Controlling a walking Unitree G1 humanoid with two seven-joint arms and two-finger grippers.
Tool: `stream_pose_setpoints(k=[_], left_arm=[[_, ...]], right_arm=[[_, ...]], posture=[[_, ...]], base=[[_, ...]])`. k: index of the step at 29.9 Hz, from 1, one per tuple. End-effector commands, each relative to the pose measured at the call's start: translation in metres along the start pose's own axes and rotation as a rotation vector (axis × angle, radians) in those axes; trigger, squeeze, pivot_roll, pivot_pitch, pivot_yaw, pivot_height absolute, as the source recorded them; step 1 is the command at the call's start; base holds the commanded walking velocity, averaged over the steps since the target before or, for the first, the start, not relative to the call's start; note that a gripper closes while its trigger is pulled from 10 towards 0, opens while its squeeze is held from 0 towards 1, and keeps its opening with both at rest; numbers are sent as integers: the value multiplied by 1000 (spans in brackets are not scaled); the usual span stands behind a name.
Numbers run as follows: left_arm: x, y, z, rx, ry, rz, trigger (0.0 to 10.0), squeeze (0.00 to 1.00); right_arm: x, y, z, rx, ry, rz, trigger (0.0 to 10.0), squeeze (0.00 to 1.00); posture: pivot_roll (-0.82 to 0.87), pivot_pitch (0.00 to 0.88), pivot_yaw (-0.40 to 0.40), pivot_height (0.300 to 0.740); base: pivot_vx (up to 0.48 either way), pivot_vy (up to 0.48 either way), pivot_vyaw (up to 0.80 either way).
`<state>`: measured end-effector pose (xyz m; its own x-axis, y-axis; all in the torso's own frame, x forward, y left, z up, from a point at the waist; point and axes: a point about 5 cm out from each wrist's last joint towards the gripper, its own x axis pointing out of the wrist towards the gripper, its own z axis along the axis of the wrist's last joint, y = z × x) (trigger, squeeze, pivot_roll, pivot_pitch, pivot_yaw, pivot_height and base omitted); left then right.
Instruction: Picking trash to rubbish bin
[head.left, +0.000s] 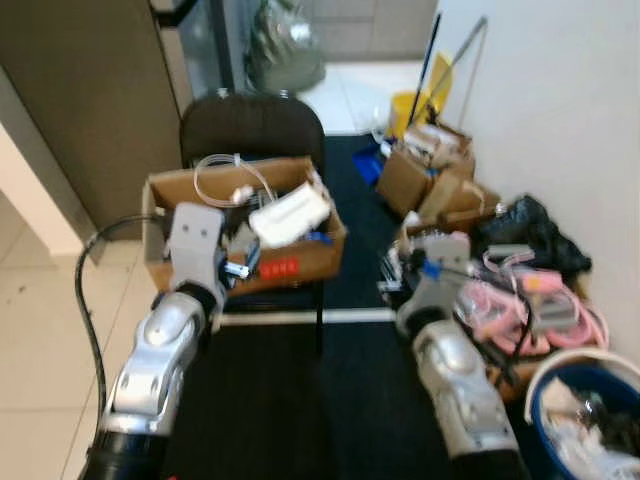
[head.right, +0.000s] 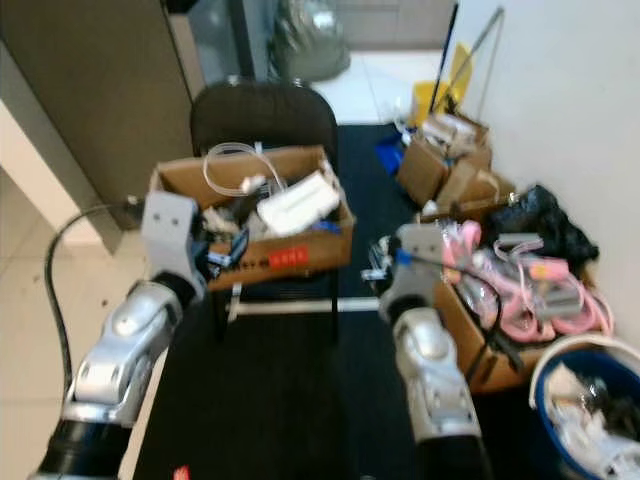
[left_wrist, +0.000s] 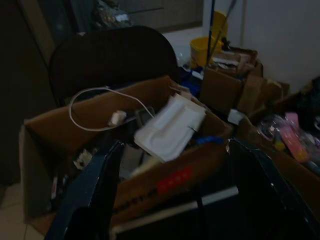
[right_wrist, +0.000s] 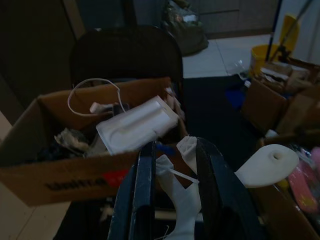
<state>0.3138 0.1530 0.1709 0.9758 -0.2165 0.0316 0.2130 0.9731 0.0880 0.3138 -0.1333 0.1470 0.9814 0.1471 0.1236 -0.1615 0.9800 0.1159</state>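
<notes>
The right claw (right_wrist: 172, 165) is clamping a white foam scrap (right_wrist: 200, 185) between its fingers, carrying it as trash; the blue rubbish bin (head.left: 545, 392) is waiting on the floor to the robot's right. The left claw (left_wrist: 170, 185) is hovering spread wide before the cardboard box (head.left: 300, 262) on the chair (head.left: 250, 125), probably lining up another piece.

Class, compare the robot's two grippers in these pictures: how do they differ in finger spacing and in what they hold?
Spacing: the left gripper has its fingers spread wide; the right gripper has its fingers close together.
Load: the left gripper holds nothing between them; the right gripper is clamped on a white moulded foam piece that sticks out to one side.
Shared: both have long black fingers and face the cardboard box on the black chair.
</notes>
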Motion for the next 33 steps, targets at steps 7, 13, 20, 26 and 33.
stream_pose_setpoints(k=[7,13,20,26,33], left_arm=[[-4,5,-4,0,11,18,10000,0],[-4,4,-4,1,12,15,10000,0],[-5,5,-3,3,11,20,10000,0],[-6,6,-3,6,10,27,10000,0],[-7,8,-2,12,9,32,10000,0]], right_arm=[[0,6,-4,6,21,21,10000,0],[0,7,-5,4,28,25,10000,0],[1,12,-6,-29,32,68,10000,0],[4,17,-6,-34,34,89,10000,0],[5,19,-7,6,35,92,10000,0]], posture=[[9,128,21,740],[14,131,22,740],[24,131,14,740],[35,130,9,740],[39,129,7,740]], base=[[469,0,0],[469,0,0],[469,0,0],[469,0,760],[469,0,571]])
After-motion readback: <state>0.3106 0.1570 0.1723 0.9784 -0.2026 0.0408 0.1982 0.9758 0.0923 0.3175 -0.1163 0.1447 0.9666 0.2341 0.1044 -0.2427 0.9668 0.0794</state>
